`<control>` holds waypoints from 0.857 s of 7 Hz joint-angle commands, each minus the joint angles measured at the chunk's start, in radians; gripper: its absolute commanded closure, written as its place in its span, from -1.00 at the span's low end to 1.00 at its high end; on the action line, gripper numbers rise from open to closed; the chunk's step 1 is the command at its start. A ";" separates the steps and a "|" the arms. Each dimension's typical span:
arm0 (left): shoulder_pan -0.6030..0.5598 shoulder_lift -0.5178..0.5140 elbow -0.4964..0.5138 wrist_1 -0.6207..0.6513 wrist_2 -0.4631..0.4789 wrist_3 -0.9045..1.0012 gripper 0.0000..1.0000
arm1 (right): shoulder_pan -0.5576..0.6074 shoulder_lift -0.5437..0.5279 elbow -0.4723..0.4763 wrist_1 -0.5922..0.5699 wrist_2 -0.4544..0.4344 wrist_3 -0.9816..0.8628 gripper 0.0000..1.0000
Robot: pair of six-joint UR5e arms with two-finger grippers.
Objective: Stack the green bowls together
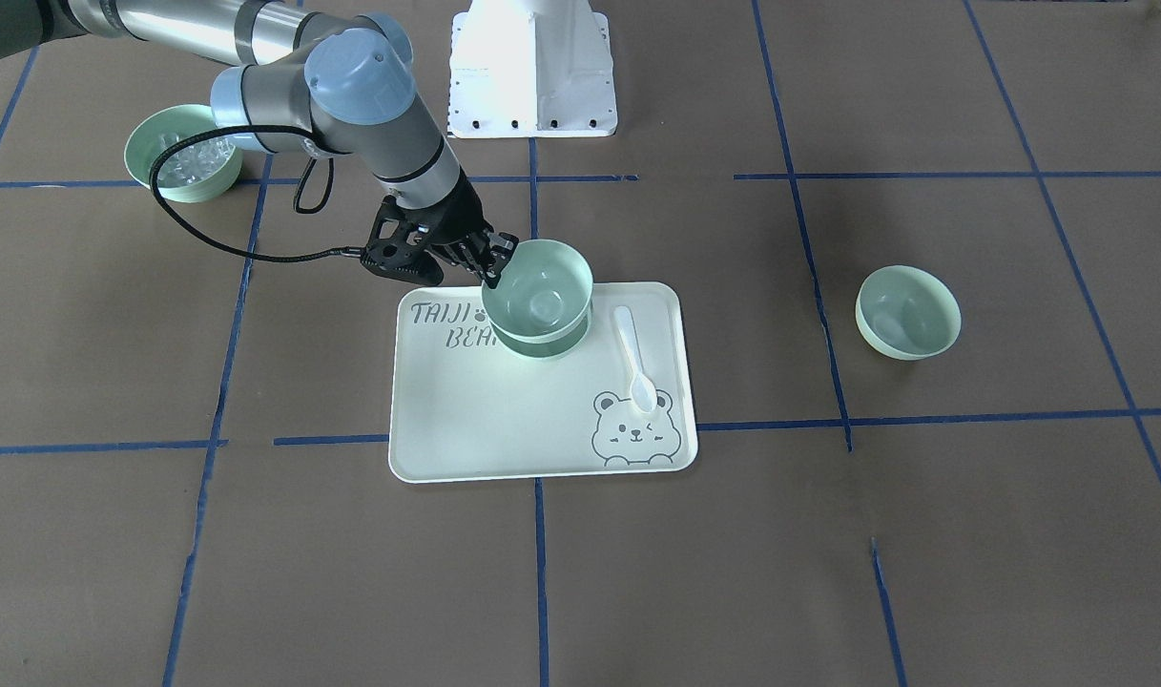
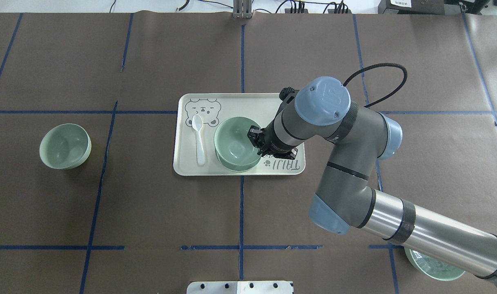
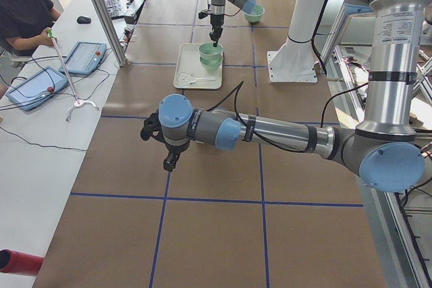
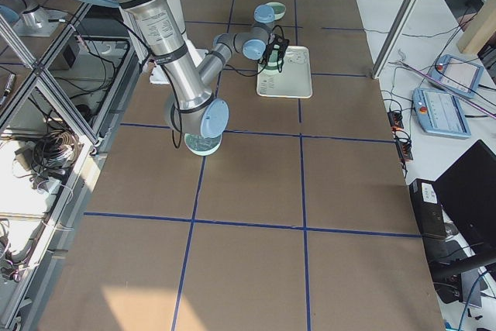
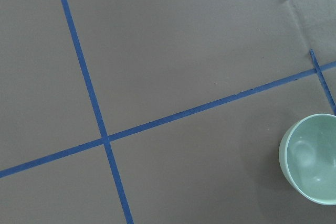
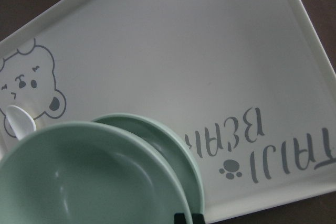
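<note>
**Right arm pinches a green bowl over its twin on the tray**

The right arm (image 2: 342, 163) reaches from its side of the table (image 1: 923, 534) in toward the middle, elbow bent and wrist angled down over the near edge of the tray. The right gripper (image 1: 496, 270) is clenched on the rim of the upper green bowl (image 1: 540, 291), gripping it at the edge nearest the arm. The left arm (image 3: 270, 129) stretches low and nearly level over bare brown paper, well away from the tray. The left gripper (image 3: 170, 162) points down at the table, and the side view does not show whether its fingers are apart or together. Its wrist camera catches only the table's blue tape lines and part of one bowl at the frame's edge.

The pale bear-print tray (image 1: 504, 420) lies flat at the centre of the table. On it sits the lower green bowl (image 1: 553, 349), upright, with the upper green bowl directly over it and slightly offset, so a crescent of the lower rim shows. Whether the two touch cannot be told. The third green bowl (image 1: 907, 312) stands alone and empty on the paper on the robot's left side, well apart from the tray. A straighter-sided green bowl (image 1: 184, 153) holding clear cubes sits near the right arm's base. A white spoon (image 1: 632, 358) lies on the tray just beside the stacked pair, its scoop on the bear's face
</note>
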 commanded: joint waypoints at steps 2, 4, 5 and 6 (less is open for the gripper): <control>0.001 0.002 0.003 0.002 0.000 0.001 -1.00 | -0.003 0.003 -0.017 0.000 -0.013 0.000 1.00; 0.001 0.002 0.004 0.000 0.000 0.003 -1.00 | -0.003 0.011 -0.033 0.000 -0.015 0.003 -0.89; 0.001 0.003 0.007 0.002 -0.003 0.000 -1.00 | -0.001 0.023 -0.041 -0.002 -0.021 0.009 -1.00; 0.015 0.003 0.012 0.000 -0.018 -0.002 -1.00 | 0.000 0.029 -0.041 0.001 -0.021 0.006 -1.00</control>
